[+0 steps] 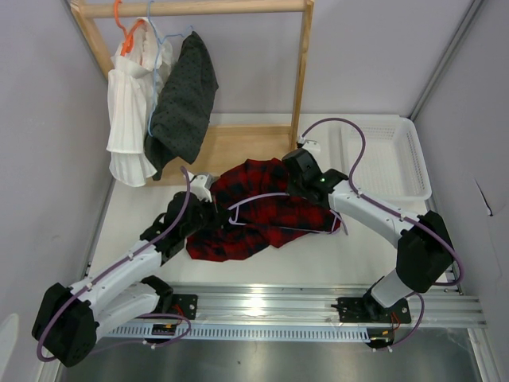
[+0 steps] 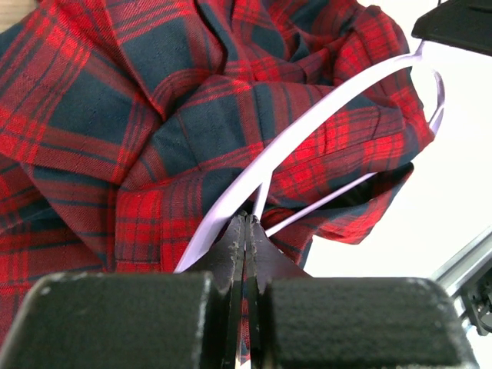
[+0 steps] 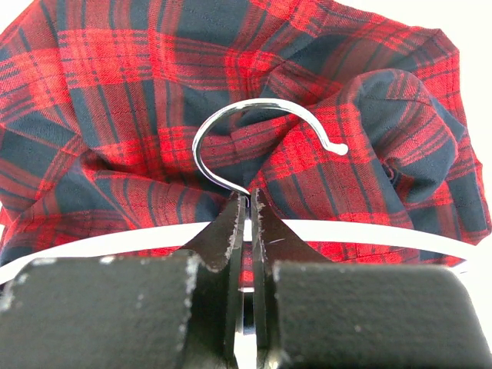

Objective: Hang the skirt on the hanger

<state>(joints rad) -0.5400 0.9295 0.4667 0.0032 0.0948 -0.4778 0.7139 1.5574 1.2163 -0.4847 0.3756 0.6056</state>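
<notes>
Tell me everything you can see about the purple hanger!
The hanger is thin lilac plastic, a triangle frame with a shiny silver hook that looks like metal. It lies on the crumpled checked skirt, with cloth bunched around its bars. The left gripper pinches one end corner of the frame. The right gripper pinches it at the foot of the hook.

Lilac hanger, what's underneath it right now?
The checked skirt lies bunched under the hanger, one thin bar slipping behind a fold. The table beneath the cloth is covered.
</notes>
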